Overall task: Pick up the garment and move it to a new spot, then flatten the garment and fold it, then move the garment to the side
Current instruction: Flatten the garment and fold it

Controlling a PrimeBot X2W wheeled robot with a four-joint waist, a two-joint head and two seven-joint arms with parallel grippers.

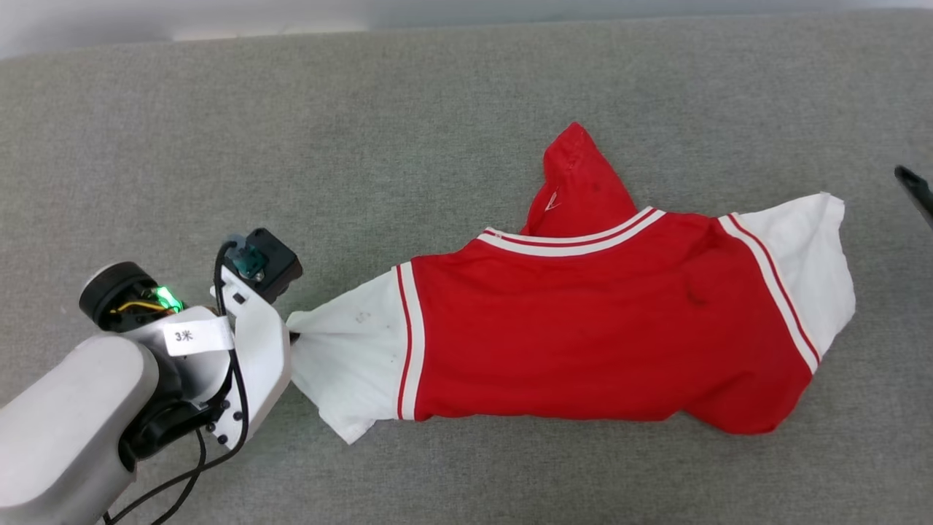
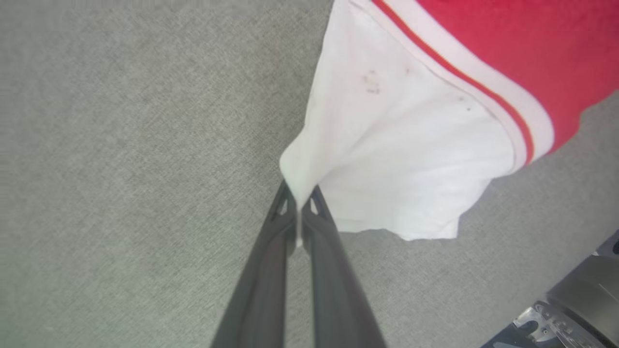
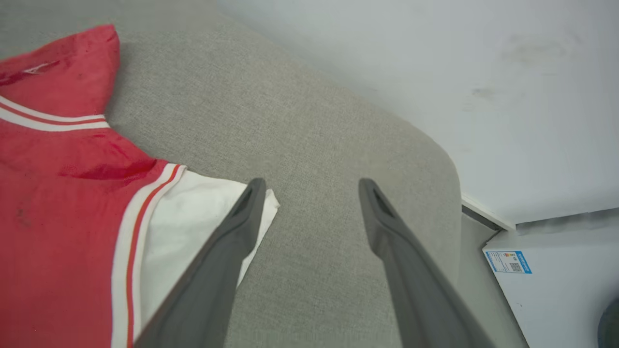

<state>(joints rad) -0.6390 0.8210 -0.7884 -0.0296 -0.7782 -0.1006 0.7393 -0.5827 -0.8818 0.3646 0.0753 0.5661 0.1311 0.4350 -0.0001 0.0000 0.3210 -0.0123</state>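
1. Pale forearm [image 1: 65, 415] of the left arm sat nearest the head camera, just off the garment's left sleeve. The garment [image 1: 583, 335] lay rumpled on the grey cushion [image 1: 437, 146] with its red body in the middle and a white sleeve out to each side. The left gripper [image 1: 293, 337] met the left sleeve's tip, but the wrist housing hid the contact. A dark sliver beyond the garment's right sleeve was probably a finger of the right gripper, though too little showed to be sure.
2. The left wrist view made that contact plain. The left gripper [image 2: 300, 193] was pressed together, pinching the cuff corner of the garment [image 2: 401, 145], and the cloth bunched into a peak.
3. In the right wrist view, the right gripper [image 3: 312, 186] stood spread wide and empty over the right sleeve corner of the garment [image 3: 58, 193]. It was not touching the cloth. A white box [image 3: 556, 280] beyond the cushion's rounded edge showed here.
4. By my judgement the garment is light, limp and not fragile. Held at one corner it would hang in a bunch. Both sleeve ends or the firmer striped seams look like the better holds.
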